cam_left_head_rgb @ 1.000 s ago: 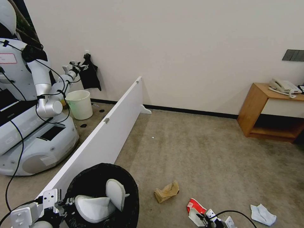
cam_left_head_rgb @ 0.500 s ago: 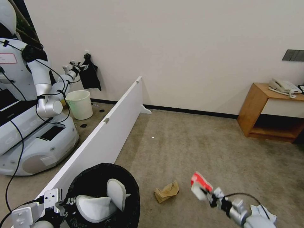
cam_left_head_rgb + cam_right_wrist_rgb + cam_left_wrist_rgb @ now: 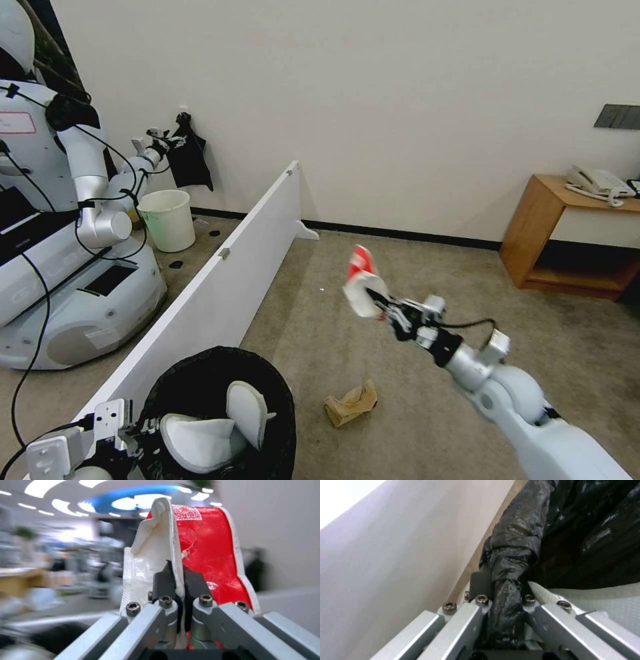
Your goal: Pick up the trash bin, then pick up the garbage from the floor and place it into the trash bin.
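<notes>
Though airborne, packet [image 3: 200, 545] between fingers [image 3: 166, 580]

White divider board [image 3: 220, 287], cream bucket [image 3: 167, 219], wooden table [image 3: 567, 233] with telephone [image 3: 597, 181].

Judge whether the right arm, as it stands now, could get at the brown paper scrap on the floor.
Probably not yet: the right pincer is shut on the red-white packet. The brown paper scrap lies on open carpet, unobstructed.

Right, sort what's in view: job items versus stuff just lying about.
Job:
- bin, held by left end effector
- packet, held up by right end effector
- slippers in bin
- paper scrap on floor

Lying about:
- white bucket
- phone
- wooden table
- other robot
</notes>
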